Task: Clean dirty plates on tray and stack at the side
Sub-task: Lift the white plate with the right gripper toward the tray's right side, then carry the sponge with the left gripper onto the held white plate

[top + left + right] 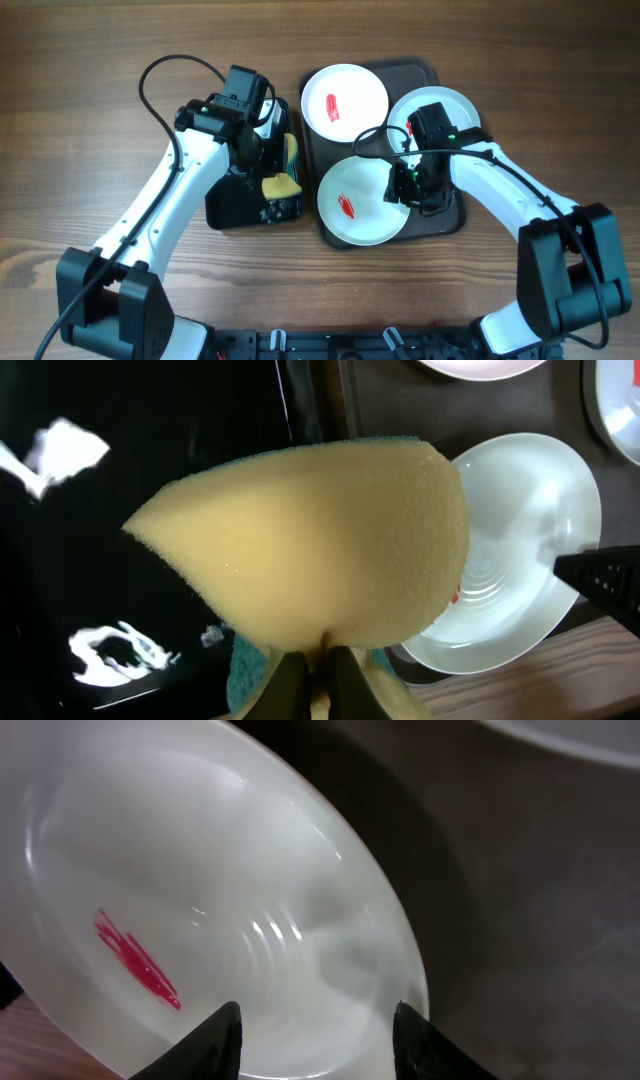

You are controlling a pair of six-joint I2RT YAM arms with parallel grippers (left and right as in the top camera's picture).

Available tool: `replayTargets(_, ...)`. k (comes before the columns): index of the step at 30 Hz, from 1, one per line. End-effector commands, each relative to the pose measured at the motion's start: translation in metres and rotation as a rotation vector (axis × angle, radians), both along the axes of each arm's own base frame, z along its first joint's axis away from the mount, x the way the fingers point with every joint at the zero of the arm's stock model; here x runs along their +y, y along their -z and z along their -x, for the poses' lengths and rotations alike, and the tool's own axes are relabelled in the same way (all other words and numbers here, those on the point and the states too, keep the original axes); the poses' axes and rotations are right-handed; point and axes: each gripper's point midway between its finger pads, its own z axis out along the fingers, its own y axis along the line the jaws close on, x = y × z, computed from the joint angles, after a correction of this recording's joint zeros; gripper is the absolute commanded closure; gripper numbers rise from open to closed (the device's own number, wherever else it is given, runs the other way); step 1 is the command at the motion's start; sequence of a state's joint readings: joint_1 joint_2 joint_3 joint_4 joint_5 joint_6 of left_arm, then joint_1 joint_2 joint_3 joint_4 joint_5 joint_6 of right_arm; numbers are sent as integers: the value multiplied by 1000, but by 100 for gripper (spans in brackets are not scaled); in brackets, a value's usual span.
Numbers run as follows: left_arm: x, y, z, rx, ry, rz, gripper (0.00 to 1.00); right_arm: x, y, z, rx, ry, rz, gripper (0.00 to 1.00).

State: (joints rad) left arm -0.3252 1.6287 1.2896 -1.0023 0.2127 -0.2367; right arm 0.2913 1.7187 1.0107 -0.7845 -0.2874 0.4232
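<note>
My left gripper is closed on the yellow sponge, above the black tub. My right gripper stands about half open over the edge of the near plate, which has a red smear. I cannot tell if it touches. This plate and two others lie on the tray.

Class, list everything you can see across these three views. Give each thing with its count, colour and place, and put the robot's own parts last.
table: one, brown wood, under everything
tray: one, dark grey-brown, right of centre on the table
plates: three, white or very pale, on the tray; all show a red smear
tub: one, glossy black, left of the tray
sponge: one, yellow with teal backing, held above the tub
left gripper: one, black, shut on the sponge
right gripper: one, black, open over the near plate
</note>
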Motion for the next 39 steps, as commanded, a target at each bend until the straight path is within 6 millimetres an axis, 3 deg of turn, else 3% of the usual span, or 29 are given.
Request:
replayTargets(1, -8, -14, -5, -42, 27, 48, 96, -1, 0, -11, -38, -16, 8, 51)
replayTargets(6, -12, -16, -6, -46, 28, 69, 96, 4, -3, -15, -72, -80, -26, 54)
replayTargets(9, -12, -16, -6, -46, 28, 69, 96, 2, -9, -19, -84, -91, -48, 62)
replayTargets(14, -16, -17, -6, -48, 35, 89, 96, -6, -25, -26, -126, -59, -80, 57)
replayTargets(19, -25, -18, -6, -65, 62, 95, 96, -17, -18, -21, -89, -7, -61, 52)
replayTargets(25, -39, -20, -3, -79, 99, 103, 96, -26, -3, -15, -81, 17, -14, 55)
replayTargets(31, -49, -21, -2, -81, 91, 116, 96, -22, 10, -6, -74, 19, -40, 66)
replayTargets(34, -55, -23, -4, -89, 70, 131, 96, -23, 14, -4, -72, 35, -41, 76)
replayTargets(37, -61, -24, -6, -102, 74, 141, 96, -25, 16, -3, -62, 65, -30, 93)
replayTargets(39, -65, -22, -6, -93, 59, 147, 96, -32, 19, -3, -47, 125, 9, 96)
